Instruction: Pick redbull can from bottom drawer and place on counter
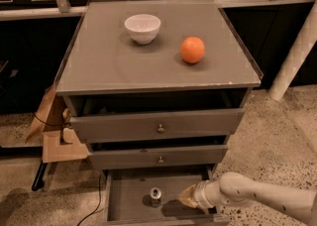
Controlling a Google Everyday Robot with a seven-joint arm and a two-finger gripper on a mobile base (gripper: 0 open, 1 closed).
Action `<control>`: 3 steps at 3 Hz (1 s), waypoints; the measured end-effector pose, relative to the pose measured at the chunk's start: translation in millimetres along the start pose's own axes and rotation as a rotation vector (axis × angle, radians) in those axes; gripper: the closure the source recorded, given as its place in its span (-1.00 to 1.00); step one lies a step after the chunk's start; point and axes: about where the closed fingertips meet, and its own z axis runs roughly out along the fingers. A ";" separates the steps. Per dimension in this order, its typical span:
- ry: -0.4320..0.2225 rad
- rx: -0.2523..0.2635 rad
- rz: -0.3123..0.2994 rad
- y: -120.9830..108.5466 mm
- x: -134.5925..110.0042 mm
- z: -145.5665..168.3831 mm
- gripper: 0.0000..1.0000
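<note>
- The bottom drawer [128,206] stands pulled open at the lower centre of the frame, its flat grey floor exposed below the two knobbed drawers [119,127].
- The redbull can [156,196] stands upright on that floor, roughly mid-drawer, with its silver top and pull tab facing up.
- The gripper [188,198] is inside the drawer at the lower right, its tan tip pointing left at the can. It sits just beside the can, with a narrow strip of drawer floor showing between them.
- Whether the gripper is open or closed cannot be told from this angle. It has hold of nothing, since the can stands free of it.
- The white arm [257,201] reaches in low from the lower right corner, passing over the drawer's right wall.
- The counter [114,69] fills the upper middle of the frame. A white bowl [142,28] sits toward its upper left and an orange [192,50] toward its right, the two well apart.
- I judge this to be the approach step: the reach into the drawer is made, but the grasp is not.
- The next move likely calls for a short push leftward so the can sits between the jaws, then a close around its body.
- The lift would then have to clear the drawer fronts above before reaching the counter, where the bare front half looks like the easiest landing spot.
</note>
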 end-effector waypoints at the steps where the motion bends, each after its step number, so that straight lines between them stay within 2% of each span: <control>1: -0.004 -0.012 -0.007 -5.9 3.8 16.4 0.25; 2: -0.015 -0.021 -0.032 -9.4 7.1 33.6 -0.22; 3: -0.043 -0.030 -0.058 -10.3 10.6 45.7 -0.44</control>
